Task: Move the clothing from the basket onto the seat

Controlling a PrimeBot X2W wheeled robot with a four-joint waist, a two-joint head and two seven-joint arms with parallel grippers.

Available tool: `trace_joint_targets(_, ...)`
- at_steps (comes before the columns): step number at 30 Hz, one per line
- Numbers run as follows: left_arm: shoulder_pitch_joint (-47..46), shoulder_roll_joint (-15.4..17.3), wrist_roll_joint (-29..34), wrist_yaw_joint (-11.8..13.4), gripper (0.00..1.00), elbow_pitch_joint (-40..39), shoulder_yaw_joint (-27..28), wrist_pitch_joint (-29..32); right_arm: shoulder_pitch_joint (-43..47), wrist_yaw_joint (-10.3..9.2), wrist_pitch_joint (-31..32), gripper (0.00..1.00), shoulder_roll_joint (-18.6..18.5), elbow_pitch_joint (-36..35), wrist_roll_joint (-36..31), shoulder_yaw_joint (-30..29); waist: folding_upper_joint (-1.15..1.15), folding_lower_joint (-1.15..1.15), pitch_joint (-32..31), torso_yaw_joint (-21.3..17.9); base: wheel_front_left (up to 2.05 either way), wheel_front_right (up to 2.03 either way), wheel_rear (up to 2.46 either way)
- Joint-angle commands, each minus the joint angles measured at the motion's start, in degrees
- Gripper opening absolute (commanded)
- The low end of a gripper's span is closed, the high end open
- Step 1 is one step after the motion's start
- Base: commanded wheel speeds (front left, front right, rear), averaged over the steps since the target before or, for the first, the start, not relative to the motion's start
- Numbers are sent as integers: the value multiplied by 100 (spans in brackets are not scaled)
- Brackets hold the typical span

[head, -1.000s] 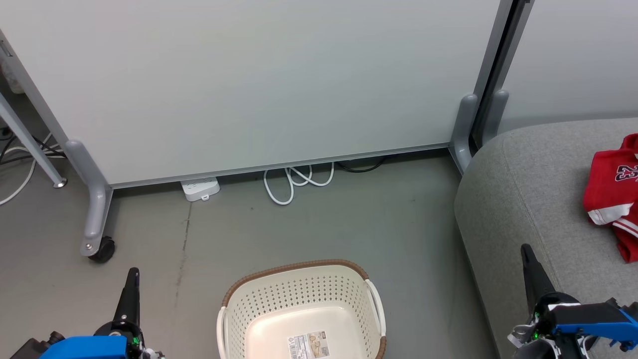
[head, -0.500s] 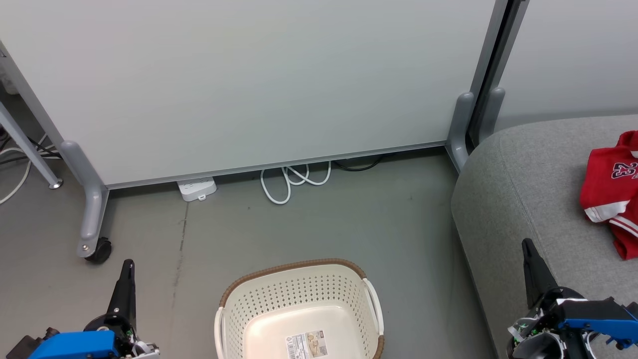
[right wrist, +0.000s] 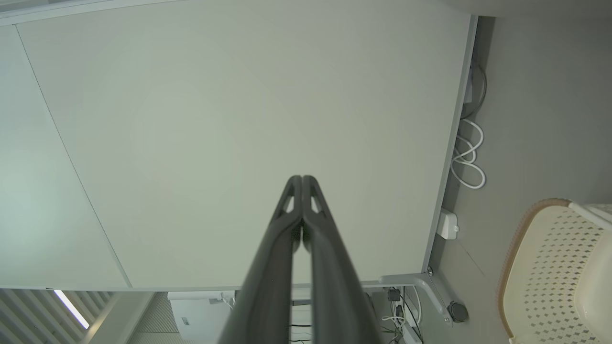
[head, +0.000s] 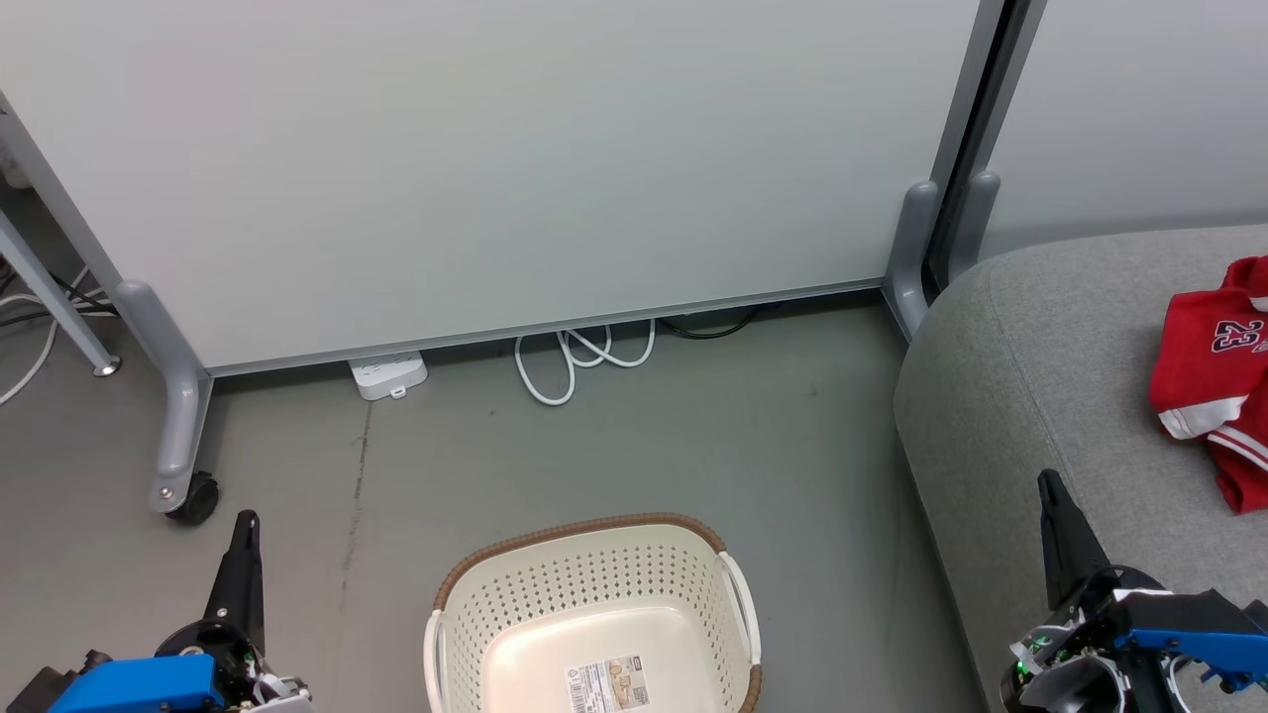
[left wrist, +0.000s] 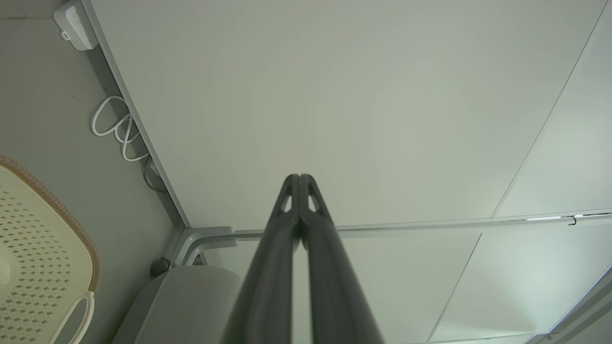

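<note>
- Finding the red clothing (head: 1211,381), "23" print upward, lying on the grey seat (head: 1030,396) at the head view's right edge, well apart from the basket (head: 584,523).
- Seeing the whole head view sliding slightly since a second ago, the camera shifting rather than the things; clothing keeping its place on the seat.
- Finding the basket standing on the floor (head: 614,436) beside the seat, holding just a printed label (head: 606,685) on its bottom.
- Holding the left fingers (head: 241,574) clenched tip to tip, closed on themselves, pointing toward the white panel (head: 515,168).
- Holding the right fingers (head: 1062,535) clenched likewise, showing against the seat.
</note>
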Motion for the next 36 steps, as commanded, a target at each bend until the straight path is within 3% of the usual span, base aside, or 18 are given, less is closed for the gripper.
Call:
trace_joint_targets(1, -71, 27, -16, -32, 0, -22, 6, 19, -65, 0, 8, 0, -23, 4, 19, -8, 0, 0, 0, 0, 0, 0, 0)
trace_joint_targets(36, -70, 27, -18, -33, 0, -22, 3, 16, -64, 0, 6, 0, -22, 4, 19, -7, 0, 0, 0, 0, 0, 0, 0)
